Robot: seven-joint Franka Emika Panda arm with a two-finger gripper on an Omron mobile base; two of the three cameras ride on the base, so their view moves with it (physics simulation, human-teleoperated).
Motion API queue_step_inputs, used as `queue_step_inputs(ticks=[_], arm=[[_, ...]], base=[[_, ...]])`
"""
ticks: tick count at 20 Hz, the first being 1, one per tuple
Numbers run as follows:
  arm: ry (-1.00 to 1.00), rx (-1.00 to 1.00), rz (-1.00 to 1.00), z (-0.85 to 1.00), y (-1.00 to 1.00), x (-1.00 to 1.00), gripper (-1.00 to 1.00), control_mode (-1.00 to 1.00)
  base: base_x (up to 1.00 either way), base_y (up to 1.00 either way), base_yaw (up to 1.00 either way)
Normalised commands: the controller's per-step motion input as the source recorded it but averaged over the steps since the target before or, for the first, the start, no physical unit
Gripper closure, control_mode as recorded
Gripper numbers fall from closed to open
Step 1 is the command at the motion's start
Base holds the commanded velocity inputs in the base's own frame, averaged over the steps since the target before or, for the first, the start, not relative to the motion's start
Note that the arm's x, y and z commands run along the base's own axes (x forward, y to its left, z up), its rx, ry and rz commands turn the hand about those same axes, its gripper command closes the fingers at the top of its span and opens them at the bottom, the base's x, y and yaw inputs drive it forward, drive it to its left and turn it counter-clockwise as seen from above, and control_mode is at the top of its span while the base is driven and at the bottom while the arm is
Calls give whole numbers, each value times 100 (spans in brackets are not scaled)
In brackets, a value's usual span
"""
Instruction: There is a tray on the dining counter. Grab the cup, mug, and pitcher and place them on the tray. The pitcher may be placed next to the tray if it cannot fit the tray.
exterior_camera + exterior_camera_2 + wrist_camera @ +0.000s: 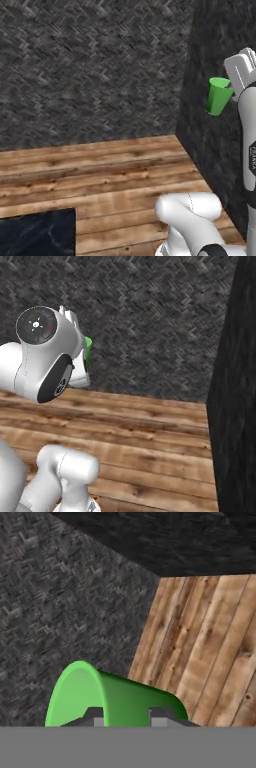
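Observation:
The cup (pixel 218 97) is a bright green handleless tumbler held in the air, tilted, against a dark wall. My gripper (pixel 231 91) is shut on it from the right, at the end of the white arm. In the hand view the cup (pixel 115 698) lies on its side, mouth to the left, with one dark fingertip (pixel 94 714) at its mouth and the other at its body. From the right base view a green sliver of the cup (pixel 88 352) peeks out behind the arm's wrist. The tray, mug and pitcher are out of view.
A wood-plank floor (pixel 100 170) stretches below. A dark woven-pattern wall (pixel 90 65) stands behind, and a dark block (pixel 237 406) rises on the right. A corner of a black marbled top (pixel 37 232) shows at the lower left.

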Motion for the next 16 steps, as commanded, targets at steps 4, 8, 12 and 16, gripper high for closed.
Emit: queue_step_inputs(ticks=[4,8,12,16], arm=[[0,0,0,0,0,0,100,100],[0,0,0,0,0,0,100,100],[0,0,0,0,0,0,100,100],[0,0,0,0,0,0,100,100]], base=[[100,-14,0],[100,-3,3],[100,0,18],[100,-2,45]])
